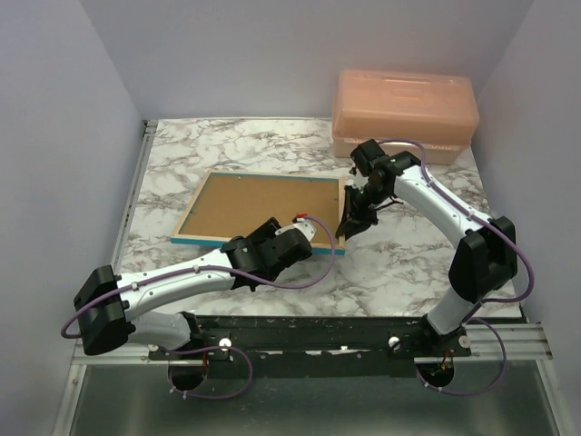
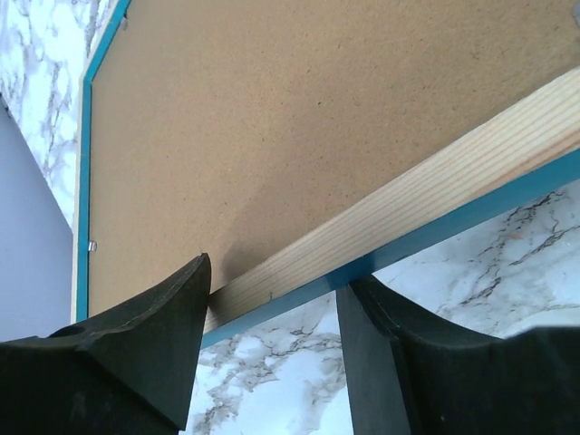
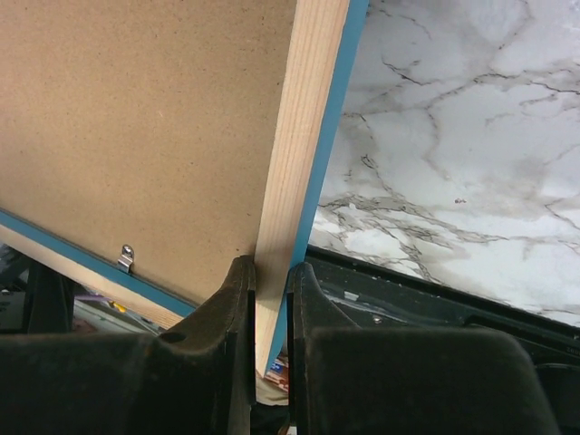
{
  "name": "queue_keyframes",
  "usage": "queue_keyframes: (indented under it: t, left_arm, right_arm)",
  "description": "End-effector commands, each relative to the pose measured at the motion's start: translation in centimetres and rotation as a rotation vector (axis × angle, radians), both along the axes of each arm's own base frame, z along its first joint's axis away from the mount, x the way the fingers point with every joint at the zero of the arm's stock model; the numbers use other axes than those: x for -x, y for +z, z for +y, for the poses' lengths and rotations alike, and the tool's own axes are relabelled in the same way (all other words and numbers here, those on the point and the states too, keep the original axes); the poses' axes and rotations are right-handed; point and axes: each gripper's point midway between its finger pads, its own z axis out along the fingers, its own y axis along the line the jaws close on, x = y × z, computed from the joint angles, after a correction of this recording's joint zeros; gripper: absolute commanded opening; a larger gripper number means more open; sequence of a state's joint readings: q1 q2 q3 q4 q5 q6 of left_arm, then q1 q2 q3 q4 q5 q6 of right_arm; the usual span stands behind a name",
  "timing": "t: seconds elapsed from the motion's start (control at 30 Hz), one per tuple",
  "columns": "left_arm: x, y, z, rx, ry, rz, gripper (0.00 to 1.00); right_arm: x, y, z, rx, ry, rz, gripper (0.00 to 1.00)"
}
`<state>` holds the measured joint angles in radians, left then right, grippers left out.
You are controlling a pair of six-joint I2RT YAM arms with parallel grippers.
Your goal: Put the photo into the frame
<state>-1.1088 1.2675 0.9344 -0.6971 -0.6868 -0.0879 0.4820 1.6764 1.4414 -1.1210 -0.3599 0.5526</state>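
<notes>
Above the marble table (image 1: 408,263), left of the middle, the frame (image 1: 263,207) is held face down: brown back, pale wood, blue edges. Right gripper (image 3: 270,267) pinches its right side. Left gripper (image 2: 276,276) sits, jaws apart, around its near side.

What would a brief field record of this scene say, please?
frame: back up, held above the marble table, hardboard backing in it
photo: not in view
left gripper: astride the near rail, grip unclear
right gripper: shut on the right rail
peach storage box: far right corner
</notes>
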Motion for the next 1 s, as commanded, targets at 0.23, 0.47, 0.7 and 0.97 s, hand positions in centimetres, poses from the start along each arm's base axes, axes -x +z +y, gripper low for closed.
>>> queue_keyframes:
  t: [0.23,0.47,0.7,0.97]
  left_arm:
    - [-2.2,5.5,0.8,0.058,0.057,-0.189,0.00]
    - [-1.6,8.1,0.7,0.136,0.020,-0.190,0.00]
    - [-0.7,9.9,1.4,0.162,-0.015,-0.171,0.00]
    - [1.3,10.7,2.4,0.235,-0.022,-0.099,0.00]
  right_arm:
    - [-3.7,8.7,1.8,-0.138,0.081,-0.347,0.56]
    - [-6.6,14.6,0.7,-0.136,0.119,-0.728,0.92]
    - [-7.1,18.1,-0.5,-0.183,0.184,-1.168,0.94]
    - [-1.6,19.1,2.1,-0.412,0.597,-1.557,0.83]
